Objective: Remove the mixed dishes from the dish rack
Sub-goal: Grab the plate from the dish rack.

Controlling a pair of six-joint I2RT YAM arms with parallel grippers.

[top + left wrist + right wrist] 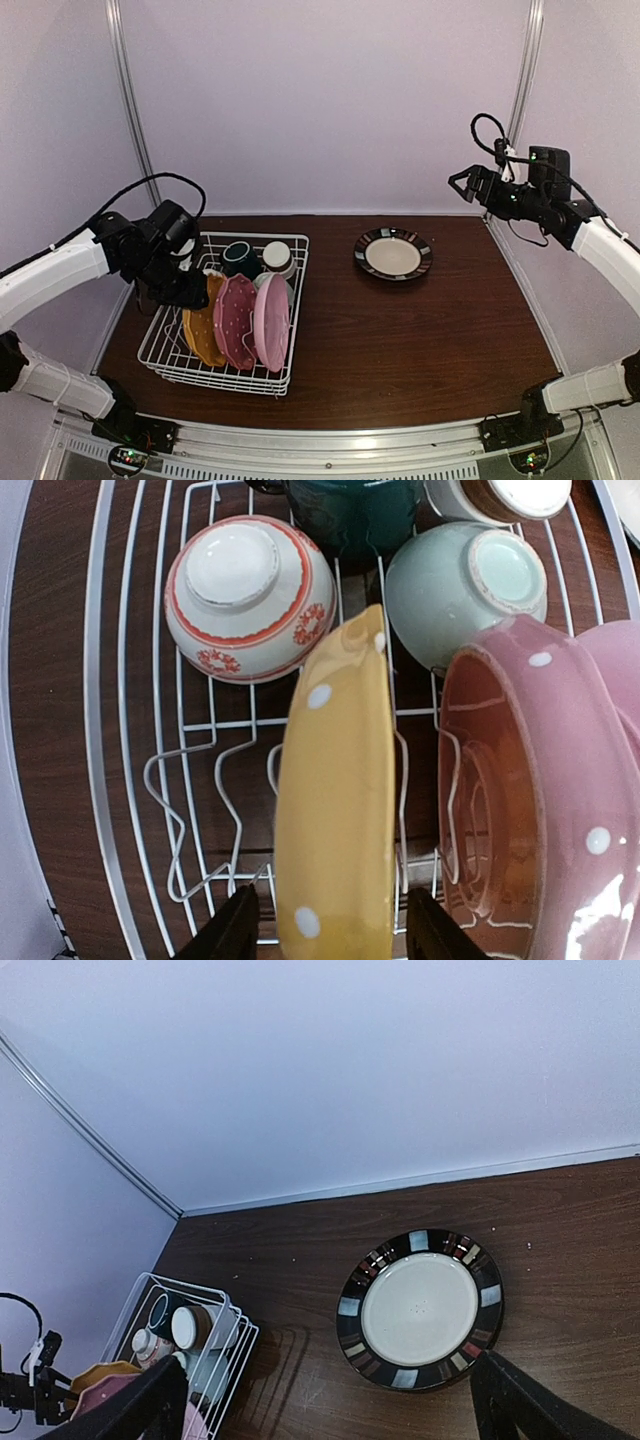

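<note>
Left claw [337, 925], parted, straddles the yellow dotted plate [335, 780]; grip the rim squarely, lift vertically from the dish rack [96, 680].

top external: set high behind the arm bases, aimed forward and down, whole tabletop [420, 340] seen from afar | left wrist: held close over the dish rack [215, 780], aimed down along the yellow plate [335, 800] | right wrist: held high, aimed down at the striped plate [420, 1308] | shared: dish rack and striped plate seen by top external and right wrist
</note>
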